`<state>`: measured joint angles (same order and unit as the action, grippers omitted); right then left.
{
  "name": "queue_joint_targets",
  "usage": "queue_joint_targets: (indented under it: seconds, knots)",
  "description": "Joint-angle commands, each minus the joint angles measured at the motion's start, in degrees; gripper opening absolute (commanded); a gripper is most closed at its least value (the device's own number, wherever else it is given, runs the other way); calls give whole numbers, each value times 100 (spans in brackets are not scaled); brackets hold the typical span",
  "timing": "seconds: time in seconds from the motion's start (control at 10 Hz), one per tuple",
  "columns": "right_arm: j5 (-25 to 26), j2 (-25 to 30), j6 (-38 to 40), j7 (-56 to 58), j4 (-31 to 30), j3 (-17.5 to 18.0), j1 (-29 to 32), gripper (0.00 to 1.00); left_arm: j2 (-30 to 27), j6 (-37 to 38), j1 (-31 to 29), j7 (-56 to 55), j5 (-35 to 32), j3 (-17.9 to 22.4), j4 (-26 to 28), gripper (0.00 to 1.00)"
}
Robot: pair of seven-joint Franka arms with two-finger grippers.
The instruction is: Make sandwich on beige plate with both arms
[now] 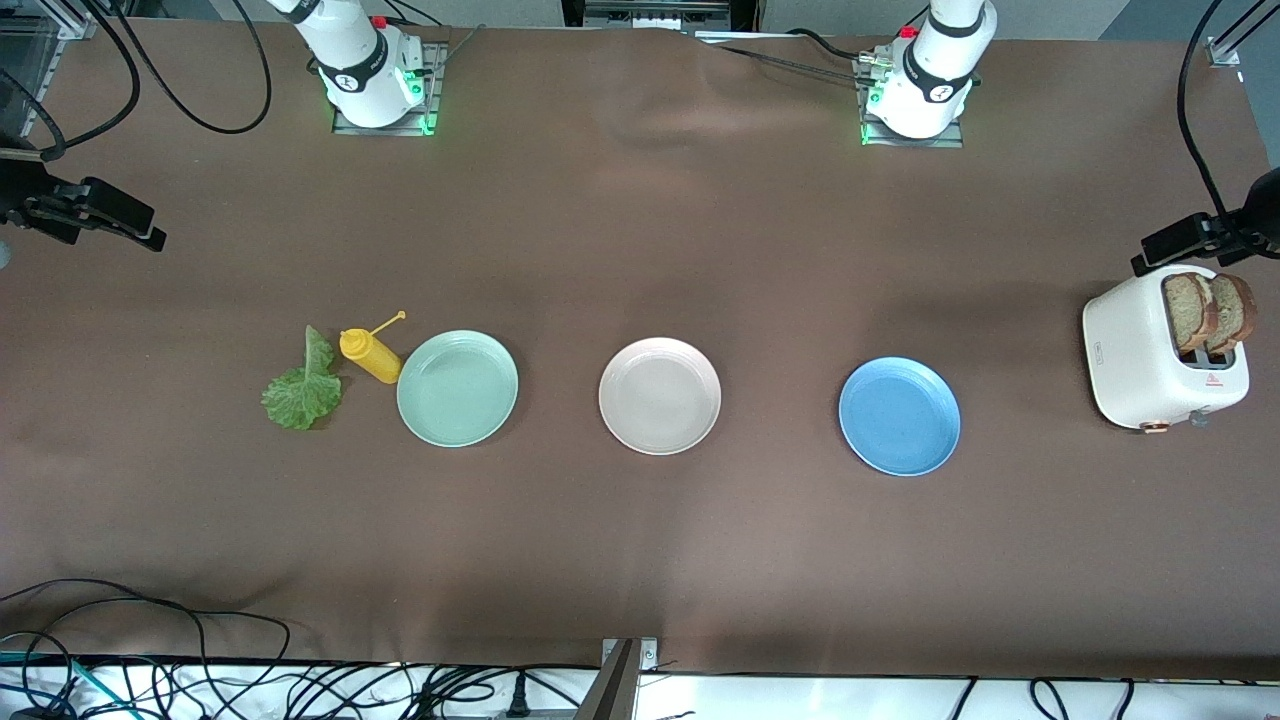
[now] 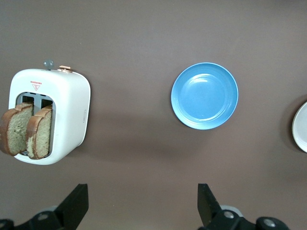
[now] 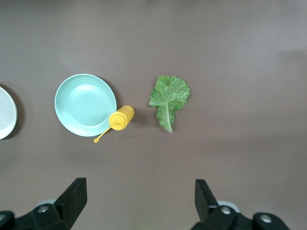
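The empty beige plate (image 1: 660, 395) lies mid-table between a mint-green plate (image 1: 457, 387) and a blue plate (image 1: 899, 416). Two brown bread slices (image 1: 1210, 310) stand upright in the slots of a white toaster (image 1: 1150, 365) at the left arm's end. A green lettuce leaf (image 1: 301, 385) lies flat at the right arm's end. My left gripper (image 2: 143, 206) hangs open and empty high over the table by the toaster (image 2: 67, 115) and its bread slices (image 2: 14, 132). Just as high, my right gripper (image 3: 140, 203) is open and empty over the table near the lettuce leaf (image 3: 169, 98).
A yellow squeeze bottle (image 1: 370, 355) lies on its side between the lettuce and the mint-green plate. Both arm bases (image 1: 365, 70) (image 1: 935, 75) stand at the table's edge farthest from the front camera. Cables run along the edge nearest it.
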<state>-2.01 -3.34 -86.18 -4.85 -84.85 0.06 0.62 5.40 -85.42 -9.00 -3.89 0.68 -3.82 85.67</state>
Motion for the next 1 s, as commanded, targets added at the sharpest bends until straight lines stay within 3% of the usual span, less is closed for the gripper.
queue_joint_targets:
  seconds: [0.0, 0.3, 0.5, 0.9]
  knots:
    - [-81, 18, 111, 1, 74, 3, 17, 100, -74, 122, 55, -198, 90, -92, -111, 100]
    - [-81, 18, 111, 10, 74, -6, 17, 100, -109, 157, 64, -244, 107, -144, -138, 100]
    - [-89, 18, 111, 10, 74, -15, 17, 100, -170, 227, 65, -603, 107, -425, -208, 100]
    - [-89, 27, 111, 1, 74, -50, 26, 100, -188, 298, 3, -525, 90, -356, -156, 100]
